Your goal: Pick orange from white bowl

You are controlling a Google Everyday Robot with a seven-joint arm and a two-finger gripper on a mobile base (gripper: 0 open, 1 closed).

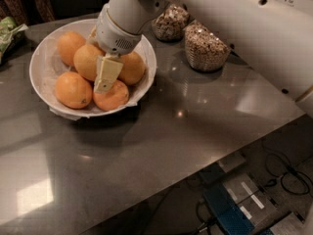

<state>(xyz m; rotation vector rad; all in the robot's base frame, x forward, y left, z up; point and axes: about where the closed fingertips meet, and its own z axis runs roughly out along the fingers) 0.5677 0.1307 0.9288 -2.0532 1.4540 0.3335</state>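
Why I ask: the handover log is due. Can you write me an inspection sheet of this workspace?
Surface: glossy grey table, light reflections on it.
Job's things: white bowl at the back left, holding five visible fruits. The paler orange sits mid-bowl.
Clutter: two jars of nuts right of the bowl; green packet at the left edge.
Grippers: gripper down in the bowl, against the middle fruits.
Cables: black cables on the floor, lower right.
Surroundings: blue box below the table edge.
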